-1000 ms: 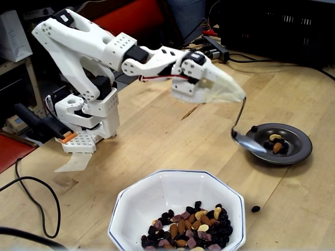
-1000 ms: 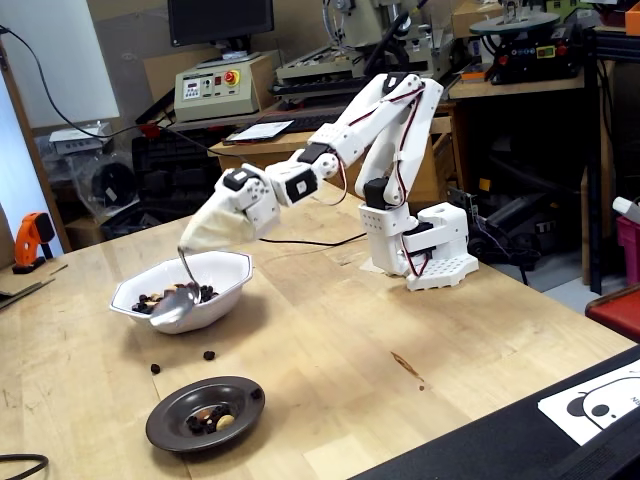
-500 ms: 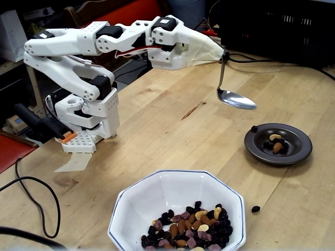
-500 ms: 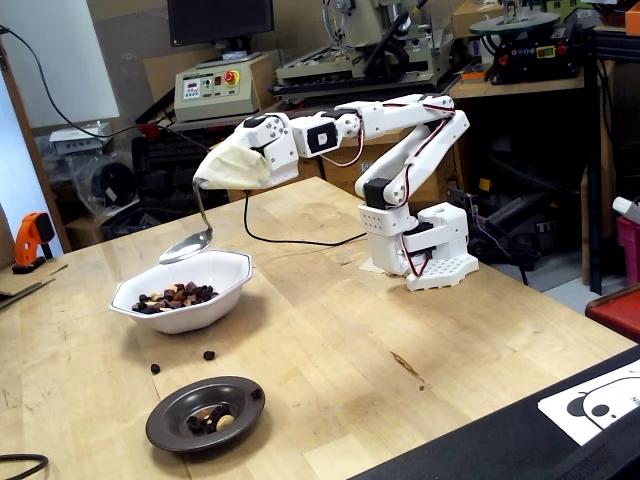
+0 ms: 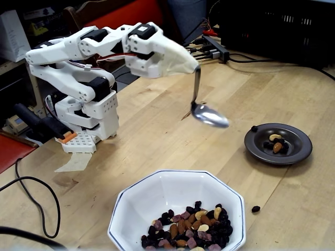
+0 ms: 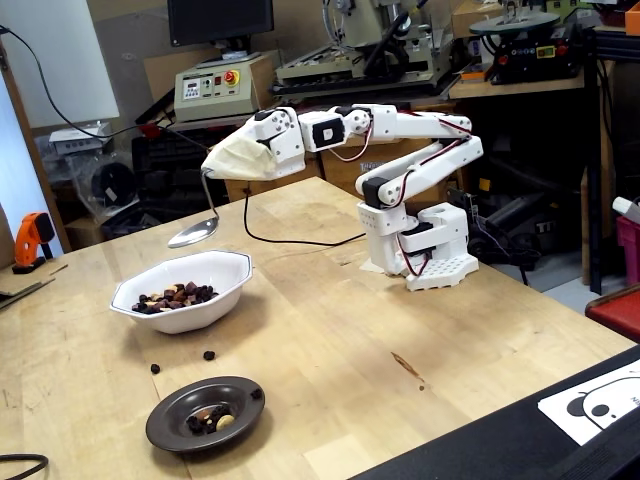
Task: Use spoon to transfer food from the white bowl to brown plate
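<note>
My gripper (image 5: 194,66), wrapped in pale tape, is shut on the thin handle of the silver spoon (image 5: 209,115). The spoon hangs down in the air above the table, between the white bowl (image 5: 172,176) and the brown plate (image 5: 257,150); its oval end looks empty. In a fixed view the spoon (image 6: 193,233) hovers just behind the white bowl (image 6: 182,317). Food (image 5: 191,230) of nuts, raisins and purple bits fills one side of the bowl. A few pieces (image 5: 276,142) lie on the plate (image 6: 168,427).
Stray raisins lie on the wood between bowl and plate (image 5: 255,208) (image 6: 209,354). The arm's base (image 5: 86,117) stands at the left. A power strip (image 5: 217,49) and cables sit at the table's back; a black cable (image 5: 31,209) loops at the front left.
</note>
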